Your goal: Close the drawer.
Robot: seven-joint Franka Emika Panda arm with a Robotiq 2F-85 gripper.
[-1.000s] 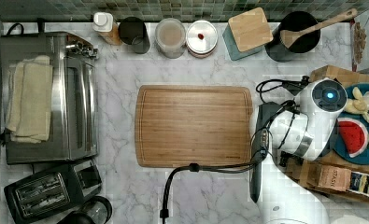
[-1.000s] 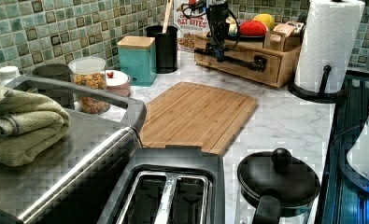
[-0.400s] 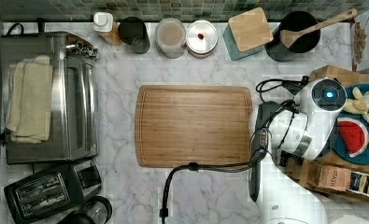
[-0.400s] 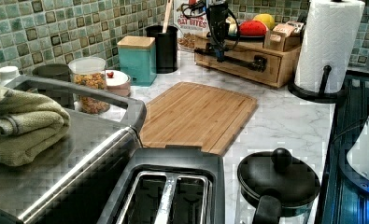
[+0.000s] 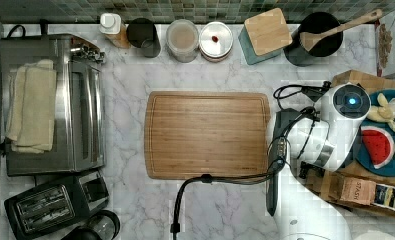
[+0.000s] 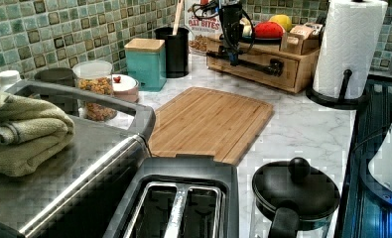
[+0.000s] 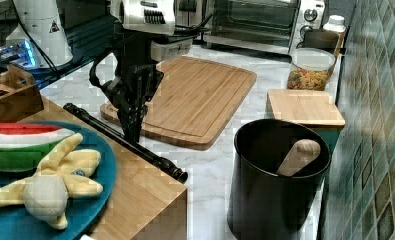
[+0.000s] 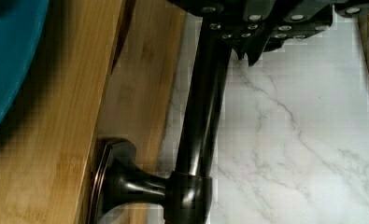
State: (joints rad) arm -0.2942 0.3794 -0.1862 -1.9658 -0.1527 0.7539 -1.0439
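Your hand (image 7: 132,131) points down at the drawer's dark handle (image 7: 126,141), just off the cutting board (image 7: 195,95) on the side away from the toaster oven. Its fingers (image 8: 247,52) look drawn together, not clamped around anything, and their tips sit close against the side of the bar that faces the board, above the marble counter (image 8: 303,140). You can see the drawer (image 6: 255,73) as a light wood front under the shelf top (image 7: 135,192) that carries the blue plate (image 7: 102,165). Its handle runs along the board's near edge, with a strip of counter between them. From the wrist camera the front appears close in under the shelf top, with a thin dark line where they meet, though you cannot tell whether it is pushed fully home.
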